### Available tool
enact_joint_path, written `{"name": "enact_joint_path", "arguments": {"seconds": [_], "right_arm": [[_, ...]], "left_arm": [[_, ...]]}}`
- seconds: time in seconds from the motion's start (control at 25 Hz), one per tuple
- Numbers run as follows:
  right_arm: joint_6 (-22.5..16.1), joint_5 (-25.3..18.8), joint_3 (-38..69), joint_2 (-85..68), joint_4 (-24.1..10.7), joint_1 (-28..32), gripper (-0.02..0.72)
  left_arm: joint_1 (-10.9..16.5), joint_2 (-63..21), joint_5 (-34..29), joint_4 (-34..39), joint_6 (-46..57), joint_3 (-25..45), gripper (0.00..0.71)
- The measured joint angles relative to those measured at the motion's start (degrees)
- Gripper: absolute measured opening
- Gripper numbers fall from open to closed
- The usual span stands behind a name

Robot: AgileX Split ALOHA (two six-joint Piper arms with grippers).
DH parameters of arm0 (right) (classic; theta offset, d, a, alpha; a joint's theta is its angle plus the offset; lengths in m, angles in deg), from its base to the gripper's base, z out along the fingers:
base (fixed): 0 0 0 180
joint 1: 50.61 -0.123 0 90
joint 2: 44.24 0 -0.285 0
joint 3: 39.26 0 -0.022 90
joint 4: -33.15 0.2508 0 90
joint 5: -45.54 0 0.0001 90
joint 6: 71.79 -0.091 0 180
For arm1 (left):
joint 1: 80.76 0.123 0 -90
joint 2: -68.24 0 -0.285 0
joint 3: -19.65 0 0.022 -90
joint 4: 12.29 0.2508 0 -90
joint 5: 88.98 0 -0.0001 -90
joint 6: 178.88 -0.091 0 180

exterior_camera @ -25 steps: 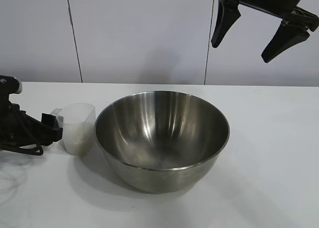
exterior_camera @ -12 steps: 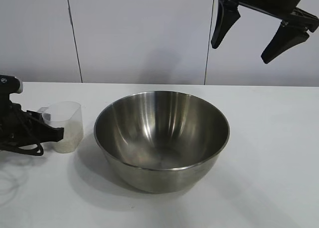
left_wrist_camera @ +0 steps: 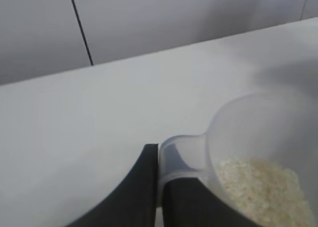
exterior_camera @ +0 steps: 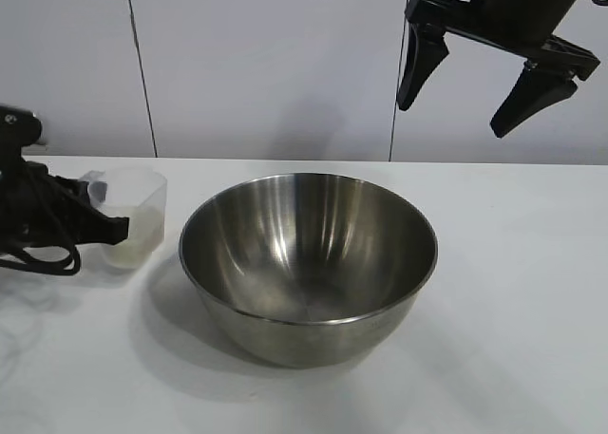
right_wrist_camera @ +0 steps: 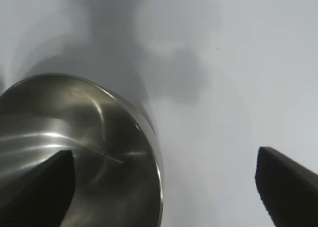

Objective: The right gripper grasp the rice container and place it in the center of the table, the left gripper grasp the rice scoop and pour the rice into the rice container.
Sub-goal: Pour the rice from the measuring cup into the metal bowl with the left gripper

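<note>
The rice container [exterior_camera: 309,263], a wide shiny steel bowl, stands in the middle of the white table [exterior_camera: 513,292] and holds nothing. To its left the rice scoop [exterior_camera: 133,216], a clear plastic cup, hangs just above the table. My left gripper [exterior_camera: 112,227] is shut on the scoop's side handle [left_wrist_camera: 181,160]. Off-white rice [left_wrist_camera: 263,187] lies in the rice scoop [left_wrist_camera: 248,152]. My right gripper [exterior_camera: 484,87] hangs open high above the bowl's far right side, its fingers [right_wrist_camera: 285,182] wide apart. The bowl's rim [right_wrist_camera: 149,132] shows below it.
A pale panelled wall [exterior_camera: 266,64] closes the back of the table. Black cables [exterior_camera: 43,258] trail from the left arm at the table's left edge. Bare tabletop stretches to the right of the bowl and in front of it.
My left gripper has shut on the scoop's handle, drawn the scoop leftward away from the bowl and raised it a little. The right gripper has hardly moved.
</note>
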Motion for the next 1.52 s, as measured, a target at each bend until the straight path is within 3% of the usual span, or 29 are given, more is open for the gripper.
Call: {"name": "enact_joint_path", "arguments": {"seconds": [0.24, 0.36, 0.48, 0.72, 0.96, 1.28, 1.52], "right_arm": [[0.6, -0.1, 0.0, 0.0, 0.0, 0.0, 0.667], [0.6, -0.1, 0.0, 0.0, 0.0, 0.0, 0.663], [0.6, -0.2, 0.0, -0.3, 0.0, 0.0, 0.663], [1.2, -0.2, 0.0, -1.4, 0.0, 0.0, 0.663], [1.7, -0.4, 0.0, -1.5, 0.0, 0.0, 0.662], [2.3, -1.0, 0.0, -1.5, 0.0, 0.0, 0.662], [3.1, -1.3, 0.0, -1.5, 0.0, 0.0, 0.662]], "left_arm": [[-1.3, -7.7, -18.1, 2.0, -6.6, -8.3, 0.005], [-5.0, -9.2, -28.9, 2.5, -12.4, -14.4, 0.005], [-10.0, -9.4, -35.8, 2.0, -21.9, -18.8, 0.003], [-18.6, -8.8, -37.3, -5.2, -47.5, -20.7, 0.003], [-24.5, -3.0, -36.4, -6.7, -70.1, -20.7, 0.003], [-25.3, 2.4, -26.3, -7.0, -99.2, -20.7, 0.003], [-25.3, 2.8, -24.4, -5.8, -106.4, -20.7, 0.003]]}}
